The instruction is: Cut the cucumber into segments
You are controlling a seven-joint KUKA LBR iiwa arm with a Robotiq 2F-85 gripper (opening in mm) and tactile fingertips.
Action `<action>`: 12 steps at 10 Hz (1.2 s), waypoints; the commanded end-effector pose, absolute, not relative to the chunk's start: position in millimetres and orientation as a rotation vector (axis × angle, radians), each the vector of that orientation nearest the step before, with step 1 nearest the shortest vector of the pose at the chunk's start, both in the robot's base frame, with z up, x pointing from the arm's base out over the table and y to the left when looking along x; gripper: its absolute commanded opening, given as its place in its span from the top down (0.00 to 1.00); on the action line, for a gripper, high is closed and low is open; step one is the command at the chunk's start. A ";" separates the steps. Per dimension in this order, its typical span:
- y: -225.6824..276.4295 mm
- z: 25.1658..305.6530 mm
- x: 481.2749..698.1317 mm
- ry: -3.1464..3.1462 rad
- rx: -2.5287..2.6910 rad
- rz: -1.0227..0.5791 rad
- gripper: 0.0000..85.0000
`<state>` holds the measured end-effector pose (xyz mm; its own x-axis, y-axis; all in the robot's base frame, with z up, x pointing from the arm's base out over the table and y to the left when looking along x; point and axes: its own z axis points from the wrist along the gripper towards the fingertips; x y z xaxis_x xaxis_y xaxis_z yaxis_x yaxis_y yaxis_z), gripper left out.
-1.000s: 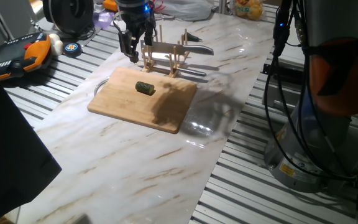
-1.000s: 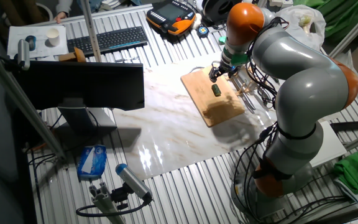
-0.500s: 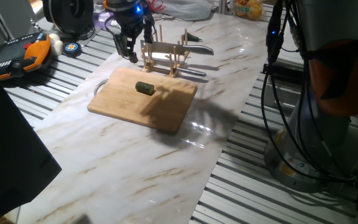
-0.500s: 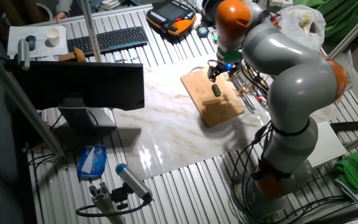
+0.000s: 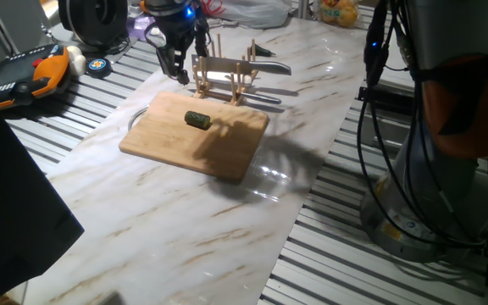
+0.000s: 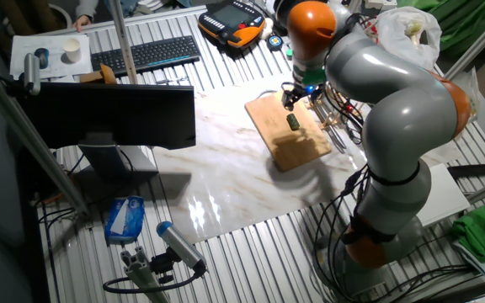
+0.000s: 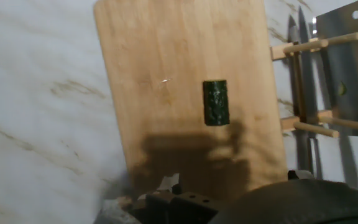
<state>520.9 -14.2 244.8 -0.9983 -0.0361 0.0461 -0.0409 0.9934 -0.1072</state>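
Note:
The cucumber (image 5: 198, 119) is a short dark green cylinder lying whole on the wooden board (image 5: 163, 140). It also shows in the other fixed view (image 6: 294, 122) and in the hand view (image 7: 216, 102), near the board's (image 7: 160, 56) middle. No segments are in view. My gripper (image 5: 176, 68) hangs above the board's far left corner, beside the knife rack and apart from the cucumber. Its fingers are wide open and hold nothing.
A wooden peg rack (image 5: 227, 78) with knives (image 7: 337, 74) stands just behind the board. An orange and black pendant (image 5: 32, 72) and a black spool lie at the far left. The arm's base (image 5: 447, 169) stands at the right, and a monitor (image 6: 108, 114) at the table's other side.
The arm's upper links swung back and the gripper shifted a little left, away from the rack, a second ago. In the last half second almost nothing moved. The cucumber stayed put.

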 end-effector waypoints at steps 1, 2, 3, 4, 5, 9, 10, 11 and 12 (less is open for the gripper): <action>-16.0 245.5 522.0 -3.092 0.061 0.165 0.00; -15.3 245.2 521.8 -3.085 0.048 0.169 0.00; -14.9 245.0 521.5 -3.082 0.041 0.153 0.00; -14.7 244.7 521.5 -3.083 0.039 0.151 0.00; -14.3 244.6 521.5 -3.085 0.034 0.158 0.00; -14.1 244.6 521.1 -3.094 0.037 0.173 0.00; -14.1 244.6 521.1 -3.102 0.038 0.171 0.00; -14.1 244.6 521.1 -3.107 0.046 0.166 0.00; -14.1 244.6 521.1 -3.108 0.060 0.161 0.00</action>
<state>521.1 -14.1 244.6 -0.9988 -0.0367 0.0309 -0.0397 0.9940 -0.1018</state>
